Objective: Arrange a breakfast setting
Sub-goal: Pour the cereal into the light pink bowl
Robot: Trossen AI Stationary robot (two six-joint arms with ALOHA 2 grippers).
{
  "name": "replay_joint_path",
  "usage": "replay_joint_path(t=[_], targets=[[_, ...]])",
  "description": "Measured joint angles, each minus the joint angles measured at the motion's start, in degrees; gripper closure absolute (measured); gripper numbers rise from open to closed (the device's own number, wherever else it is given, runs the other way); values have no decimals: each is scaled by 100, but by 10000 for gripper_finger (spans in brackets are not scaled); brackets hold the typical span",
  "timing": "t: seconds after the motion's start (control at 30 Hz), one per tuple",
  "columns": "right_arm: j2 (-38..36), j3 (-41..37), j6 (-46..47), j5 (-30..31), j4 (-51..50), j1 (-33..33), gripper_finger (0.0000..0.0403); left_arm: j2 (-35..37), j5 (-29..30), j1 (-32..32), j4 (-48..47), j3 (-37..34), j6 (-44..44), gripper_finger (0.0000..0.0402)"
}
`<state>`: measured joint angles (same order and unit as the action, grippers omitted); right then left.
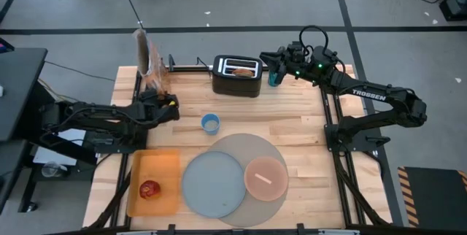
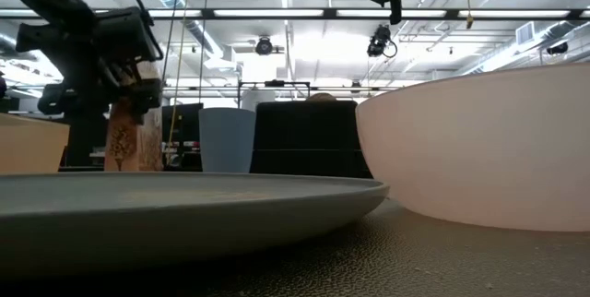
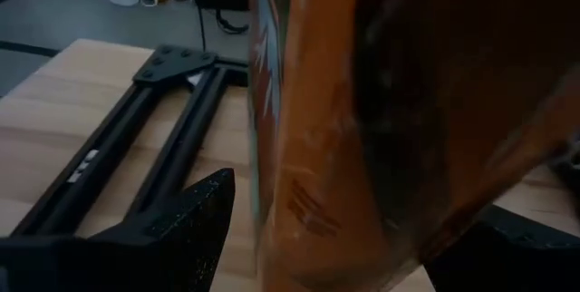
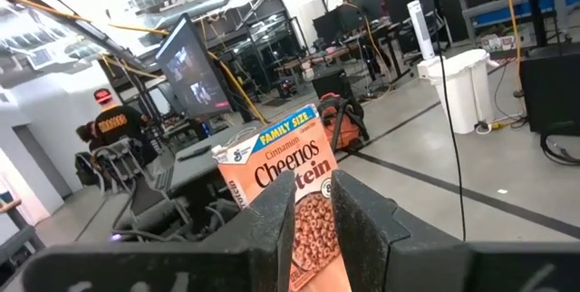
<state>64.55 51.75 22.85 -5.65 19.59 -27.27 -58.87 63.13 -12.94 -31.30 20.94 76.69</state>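
An orange cereal box stands upright on its base at the table's far left. My left gripper is low beside the box's foot and open. In the left wrist view the box fills the space between the two fingers; I cannot tell whether they touch it. A grey mat near the front carries a blue-grey plate and a pink bowl. A red apple lies on the orange tray. My right gripper hangs high at the far side with a narrow gap, holding nothing.
A black toaster with round bread in its slot stands at the far middle. A small blue cup stands between the toaster and the mat. The arm's black frame rails run along the table's left side.
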Motion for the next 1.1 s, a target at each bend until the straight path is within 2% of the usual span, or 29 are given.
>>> replay_joint_path(t=[0.13, 0.4, 0.87, 0.97, 1.1], targets=[[0, 0, 3, 0, -4, 0, 321, 0, 61, -99, -21, -82, -2, 88], [-2, 0, -7, 0, -44, 2, 321, 0, 623, -320, 370, -82, -421, 88], [-4, 0, -37, 0, -435, 0, 321, 0, 635, -690, 471, -82, -582, 89], [-4, 0, -35, -1, -435, 7, 321, 0, 607, -690, 471, -82, -588, 100], [-4, 0, -31, -2, -435, 9, 321, 0, 405, -689, 437, -82, -600, 135]])
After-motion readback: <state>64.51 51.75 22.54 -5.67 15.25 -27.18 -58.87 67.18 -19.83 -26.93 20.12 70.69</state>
